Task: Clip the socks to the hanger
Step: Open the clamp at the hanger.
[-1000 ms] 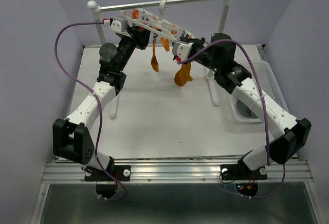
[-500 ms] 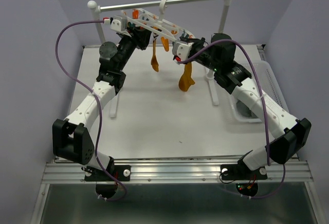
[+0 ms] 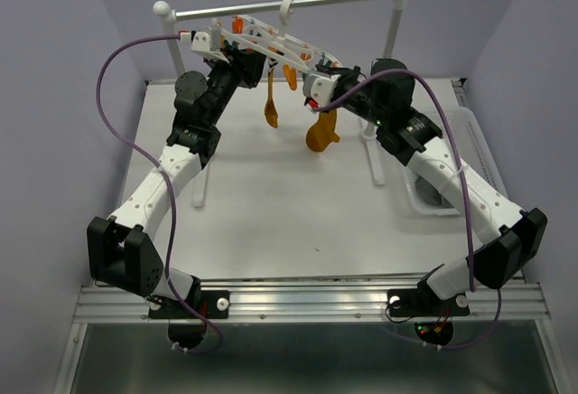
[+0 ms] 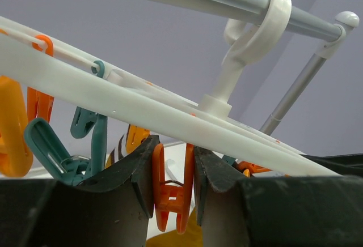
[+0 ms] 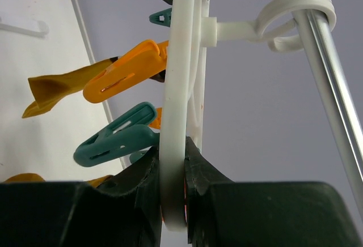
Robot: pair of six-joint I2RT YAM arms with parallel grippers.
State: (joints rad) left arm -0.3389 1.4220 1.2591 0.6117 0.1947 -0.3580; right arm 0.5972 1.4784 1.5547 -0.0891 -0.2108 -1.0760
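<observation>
Your right gripper (image 5: 173, 170) clamps the hanger (image 5: 177, 60) rim, and your left gripper (image 4: 173, 159) pinches an orange clip (image 4: 170, 199) under it. Two mustard socks (image 3: 319, 132) hang clipped; squeeze squarely on the clip's handles and steady the hanger so it doesn't swing.

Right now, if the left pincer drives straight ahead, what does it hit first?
Likely the hanger bar just past the left pincer; an orange clip sits between its fingers. Depth unclear.

The white table (image 3: 271, 218) carries a metal rail stand (image 3: 298, 1) at 12 o'clock, with its white feet resting on the surface. A clear plastic basket (image 3: 477, 145) sits at 3 o'clock.
</observation>
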